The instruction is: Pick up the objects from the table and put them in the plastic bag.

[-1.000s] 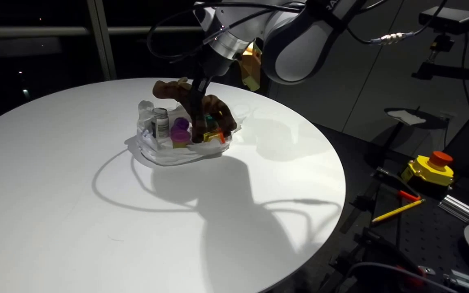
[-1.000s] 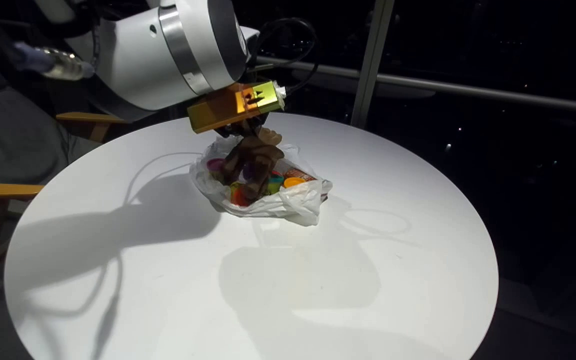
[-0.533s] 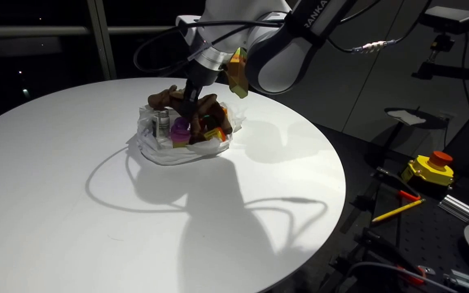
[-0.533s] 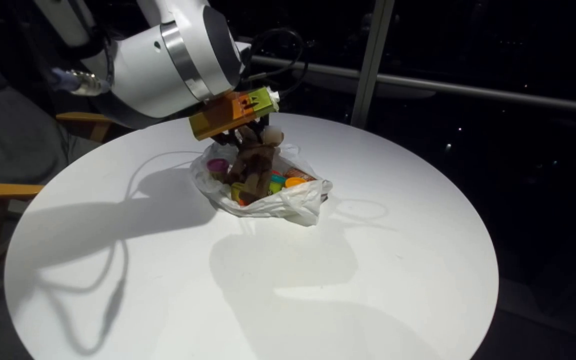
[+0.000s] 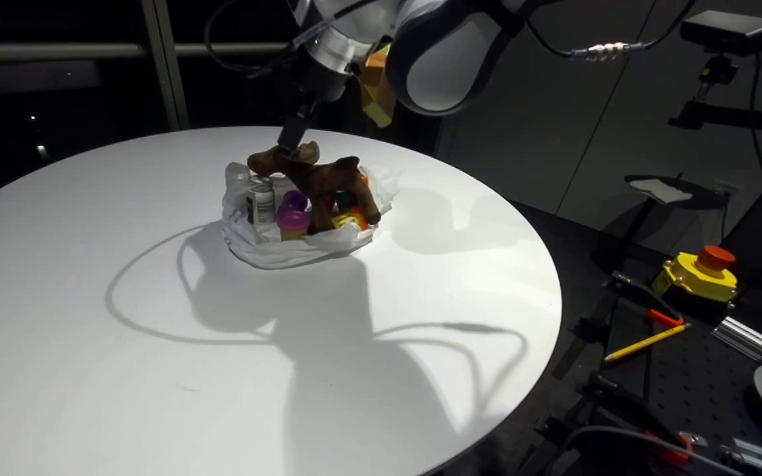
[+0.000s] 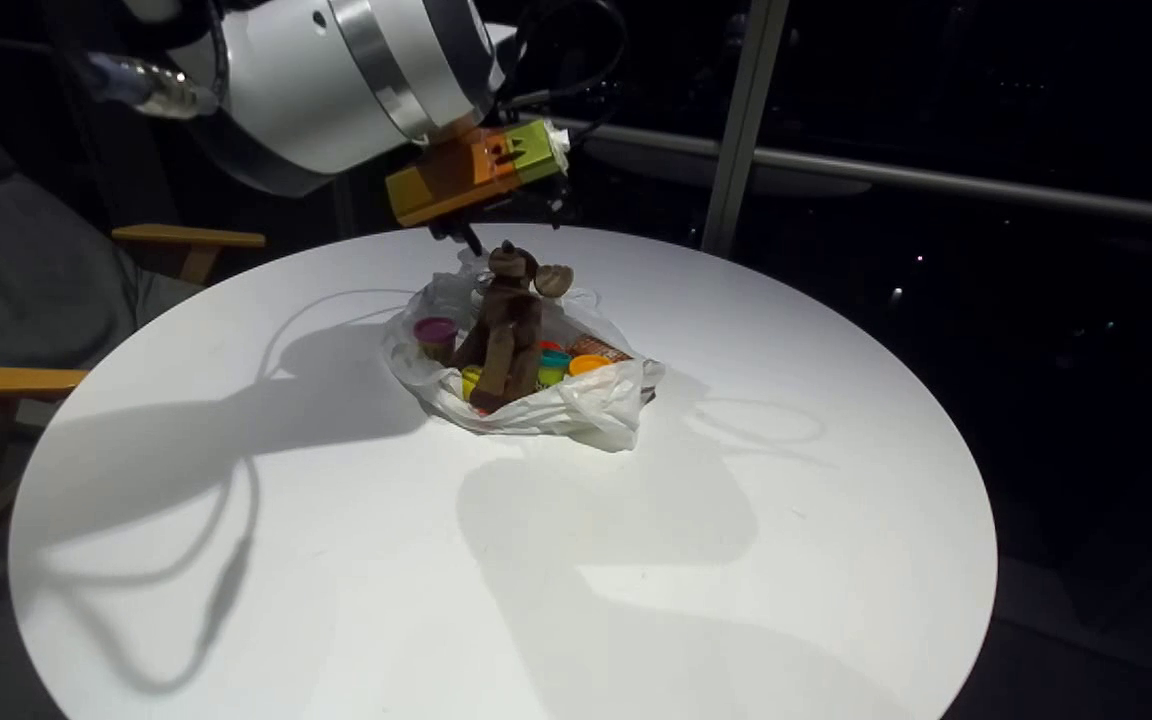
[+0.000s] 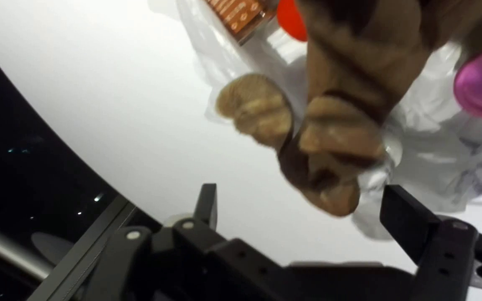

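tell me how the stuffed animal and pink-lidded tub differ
The stuffed animal is much bigger than the pink-lidded tub. The animal is brown; the tub is pink on top, yellowish below. The animal's head sticks up out of the plastic bag, while the tub sits low inside, lid up. Both rest at least partly in that bag.

Yellow box (image 5: 695, 279) with red button (image 5: 716, 258) seen at right in an exterior view; yellow pencil (image 5: 647, 343) and ribbed metal bar (image 5: 750, 340) laid nearby. White sheet (image 5: 660, 191) carried by small dark stand (image 5: 709, 196), black device (image 5: 731, 33) mounted above. Wooden-armed grey chair (image 6: 31, 280) partly cropped in an exterior view. Metal railing (image 6: 986, 188) shown in both exterior views.
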Controlling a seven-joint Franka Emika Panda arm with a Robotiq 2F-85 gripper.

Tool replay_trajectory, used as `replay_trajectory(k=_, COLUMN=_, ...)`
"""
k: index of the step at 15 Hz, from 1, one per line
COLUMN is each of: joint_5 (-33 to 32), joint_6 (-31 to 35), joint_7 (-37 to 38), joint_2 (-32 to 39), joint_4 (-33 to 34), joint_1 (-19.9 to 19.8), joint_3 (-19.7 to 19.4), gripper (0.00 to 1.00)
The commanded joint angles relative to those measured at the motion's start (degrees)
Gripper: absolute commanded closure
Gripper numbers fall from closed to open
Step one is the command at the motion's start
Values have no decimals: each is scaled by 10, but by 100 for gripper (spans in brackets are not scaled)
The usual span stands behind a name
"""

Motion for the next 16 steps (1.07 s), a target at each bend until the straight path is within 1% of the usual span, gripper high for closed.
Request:
replay_trajectory(k=1, joint_5=16, joint_6=-5, joint_7=64, joint_2=-39, joint_4=24, joint_1=41, joint_3=-45, gripper=0)
replay_trajectory(k=2, joint_5=10, joint_6=-24, joint_7=80, joint_2=-57, joint_4=21, joint_1=58, joint_3=-65, gripper=0)
replay_trajectory(k=3, joint_5=4, joint_6=-65, joint_7=91, joint_2=-79, joint_4=15, joint_1=76, joint_3=-82, gripper=0)
replay_trajectory(k=7, joint_5=-16, joint_6=-252, joint_7=163, joint_2=-182, joint_4=-32, joint_1=143, joint_3=-129, gripper=0)
replay_trajectory(k=9, joint_5=-22, joint_6=-357, joint_7=189, joint_2=-246, joint_4=-62, joint_1=170, joint_3=-138, gripper=0)
replay_trajectory(k=12, joint_5=-8, joint_6=-514, joint_7=222, joint_2=-336, joint_4=-94, joint_1=187, joint_3=-129, gripper=0)
replay_trajectory(k=13, joint_5=-13, joint_6=-566, joint_7=244, joint_2=-374, joint_4=-99, joint_1=91, joint_3=-21, gripper=0)
replay_trajectory(k=14, joint_5=7, joint_6=-605, joint_7=254, joint_2=-399, joint_4=-105, joint_1=69, joint_3=7, gripper=0)
replay_trajectory(k=16, joint_5=57, joint_6=-655, joint_7=257, joint_2=-452, joint_4=-123, joint_1=-4, joint_3=81, gripper=0)
